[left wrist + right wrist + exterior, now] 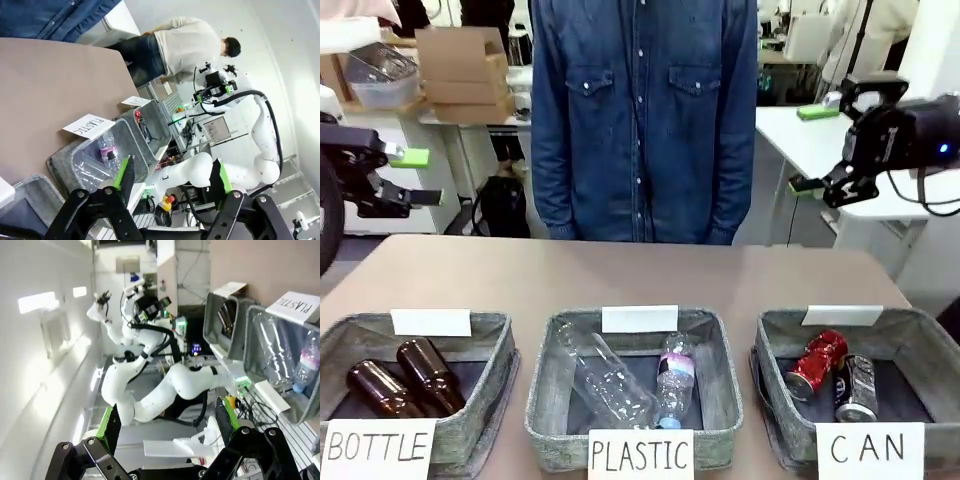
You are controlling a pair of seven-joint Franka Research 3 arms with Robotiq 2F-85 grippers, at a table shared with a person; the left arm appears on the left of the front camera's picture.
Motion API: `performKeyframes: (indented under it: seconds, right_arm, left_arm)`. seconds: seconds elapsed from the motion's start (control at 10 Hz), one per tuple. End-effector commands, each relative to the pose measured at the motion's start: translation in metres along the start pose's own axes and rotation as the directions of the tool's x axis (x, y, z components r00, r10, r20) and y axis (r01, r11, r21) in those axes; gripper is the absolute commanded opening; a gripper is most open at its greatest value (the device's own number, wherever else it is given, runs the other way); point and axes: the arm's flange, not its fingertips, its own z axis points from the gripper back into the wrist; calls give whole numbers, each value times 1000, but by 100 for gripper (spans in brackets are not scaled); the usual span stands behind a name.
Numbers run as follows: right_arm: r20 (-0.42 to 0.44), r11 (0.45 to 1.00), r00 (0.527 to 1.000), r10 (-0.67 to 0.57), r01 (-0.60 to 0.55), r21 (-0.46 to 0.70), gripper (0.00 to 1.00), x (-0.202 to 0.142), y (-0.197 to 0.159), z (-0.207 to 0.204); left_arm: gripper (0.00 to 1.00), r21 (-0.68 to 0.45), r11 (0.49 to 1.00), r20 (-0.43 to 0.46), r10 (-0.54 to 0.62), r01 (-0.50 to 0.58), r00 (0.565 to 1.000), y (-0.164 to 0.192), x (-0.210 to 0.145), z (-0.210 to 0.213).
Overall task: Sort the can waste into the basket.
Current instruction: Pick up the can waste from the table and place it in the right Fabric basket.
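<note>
The grey basket [772,350] with the "CAN" card stands at the front right of the table. Inside it lie a dented red can [817,362] and a silver can with dark print [857,388], side by side. My left gripper [413,177] hangs open and empty high at the far left, well away from the baskets. Just as high, at the far right beyond the table edge, my right gripper [810,148] is open and empty too. In the left wrist view my left gripper [172,177] is open, with the can basket [157,120] far off. My right gripper [166,421] is open in the right wrist view.
A basket marked "PLASTIC" [545,400] holds two clear bottles at front centre. Another marked "BOTTLE" [495,345] holds two brown glass bottles at front left. A person in a denim shirt [645,120] stands at the far side. The tabletop [640,275] behind the baskets is bare.
</note>
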Motion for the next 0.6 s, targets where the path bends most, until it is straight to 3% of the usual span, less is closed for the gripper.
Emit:
performKeyframes:
  seconds: [0.0, 0.5]
  right_arm:
    - [-43, 999, 998, 39, -39, 0, 100, -3, -3, -2]
    - [-43, 999, 998, 39, -39, 0, 100, -3, -3, -2]
  left_arm:
    - [80, -12, 1000, 5, -6, 7, 1000, -13, 2, -4]
    - [80, -12, 1000, 5, -6, 7, 1000, -13, 2, -4]
